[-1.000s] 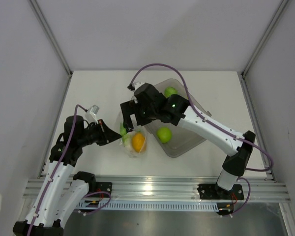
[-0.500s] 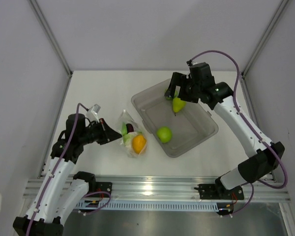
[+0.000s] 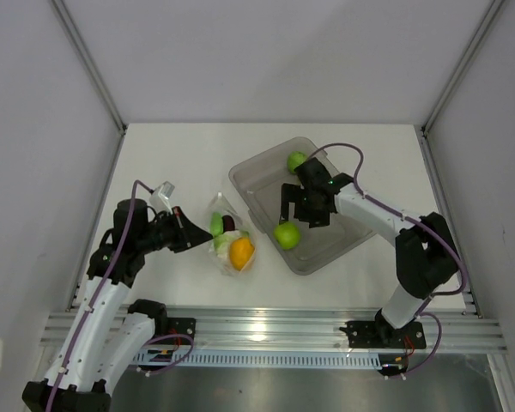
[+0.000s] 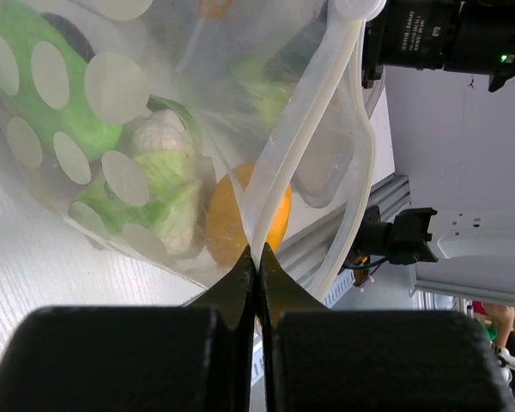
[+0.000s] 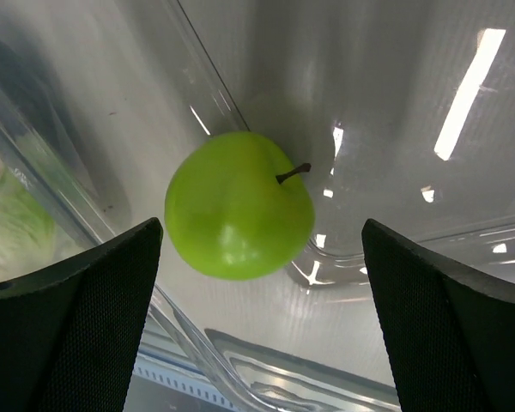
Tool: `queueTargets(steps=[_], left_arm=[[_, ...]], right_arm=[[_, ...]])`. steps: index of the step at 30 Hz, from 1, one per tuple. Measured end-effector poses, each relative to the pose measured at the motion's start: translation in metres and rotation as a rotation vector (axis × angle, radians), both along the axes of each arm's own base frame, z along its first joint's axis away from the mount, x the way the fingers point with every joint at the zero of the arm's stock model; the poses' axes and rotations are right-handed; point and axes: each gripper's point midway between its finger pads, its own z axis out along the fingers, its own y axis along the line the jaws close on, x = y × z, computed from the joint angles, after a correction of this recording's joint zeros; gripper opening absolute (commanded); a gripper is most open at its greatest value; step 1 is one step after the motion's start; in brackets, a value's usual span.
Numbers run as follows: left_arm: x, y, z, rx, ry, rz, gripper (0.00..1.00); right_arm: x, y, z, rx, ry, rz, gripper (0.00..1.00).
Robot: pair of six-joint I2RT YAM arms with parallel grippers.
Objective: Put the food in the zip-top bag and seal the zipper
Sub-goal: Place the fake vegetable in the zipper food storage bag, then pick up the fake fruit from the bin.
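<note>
**A:** Left gripper (image 3: 191,234) first: jaws pressed right together, pinching the zipper (image 4: 305,137) at the mouth of the zip-top bag (image 3: 227,239).

**B:** The wrist view backs that up. The two black fingertips (image 4: 240,279) meet on the pale strip with no gap between them. Behind the strip, through the clear plastic, there's an orange citrus (image 4: 230,225), a white-and-green cauliflower (image 4: 167,184) and a bigger green piece at the top left.

**A:** From above, the bag lies on the table (image 3: 167,159) between that gripper and the grey bin (image 3: 256,169). The citrus (image 3: 241,251) is nearest the camera, and something dark, the eggplant (image 3: 231,224), is tucked behind it.

**B:** And the right gripper (image 3: 294,215)?

**A:** Wide open and holding nothing. It hangs inside the bin, directly over a green apple (image 3: 287,234).

**B:** Its own camera looks straight down on that apple (image 5: 239,204), stem pointing up and right, resting on the bin floor (image 5: 369,103). One dark finger (image 5: 69,326) sits on each side, and both are apart from the fruit.

**A:** A second apple (image 3: 297,160) sits in the bin's far corner, well apart from the gripper.

**B:** So two apples and a pear are in the bin, the rest of the food is in the bag, and the bag mouth is gaping beyond the pinch.
</note>
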Motion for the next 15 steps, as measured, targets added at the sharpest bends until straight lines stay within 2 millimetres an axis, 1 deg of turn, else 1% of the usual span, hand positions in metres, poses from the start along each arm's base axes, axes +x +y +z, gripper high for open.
queueTargets(steps=[4,10,12,15], left_arm=[[0.0,0.0,0.0,-0.001,0.001,0.0,0.01],[0.0,0.0,0.0,-0.002,-0.001,-0.002,0.01],[-0.001,0.0,0.001,-0.002,-0.005,-0.002,0.01],[-0.001,0.0,0.002,-0.003,-0.01,-0.002,0.01]], right_arm=[[-0.001,0.012,-0.011,-0.002,0.013,-0.012,0.99],[-0.01,0.029,-0.038,-0.017,0.07,-0.015,0.99],[-0.013,0.032,-0.041,-0.021,0.078,-0.017,0.99],[-0.015,0.036,-0.042,-0.021,0.076,-0.017,0.99]])
